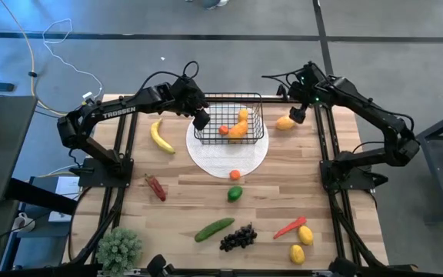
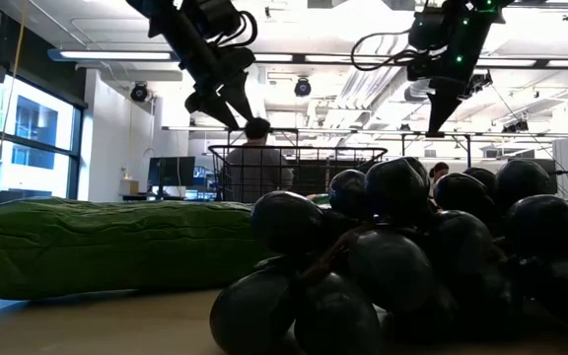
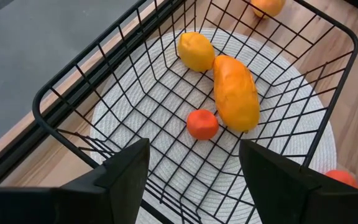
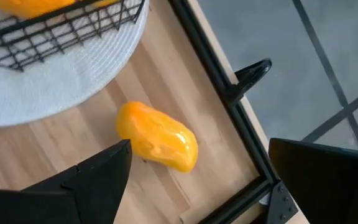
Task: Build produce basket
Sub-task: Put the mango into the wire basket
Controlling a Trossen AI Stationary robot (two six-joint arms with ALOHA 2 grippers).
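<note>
The black wire basket (image 1: pixel 229 119) stands on a white round plate (image 1: pixel 229 158) at the table's far middle. It holds an orange (image 3: pixel 202 124), a mango (image 3: pixel 235 93) and a lemon (image 3: pixel 195 51). My left gripper (image 1: pixel 201 119) is open and empty above the basket's left end (image 3: pixel 194 186). My right gripper (image 1: pixel 298 115) is open and empty well above a second mango (image 4: pixel 157 137), which lies on the wood to the right of the plate (image 1: pixel 284 122). In the low view the left gripper hangs above the basket (image 2: pixel 294 168) and the right one to the right of it.
A banana (image 1: pixel 160 137) lies left of the plate. Nearer lie a red chili (image 1: pixel 155 187), a small orange (image 1: pixel 235 175), a green fruit (image 1: pixel 234 194), a cucumber (image 1: pixel 214 229), grapes (image 1: pixel 238 237), another chili (image 1: pixel 289 227) and two lemons (image 1: pixel 305 235). A potted plant (image 1: pixel 119 248) stands at the near left.
</note>
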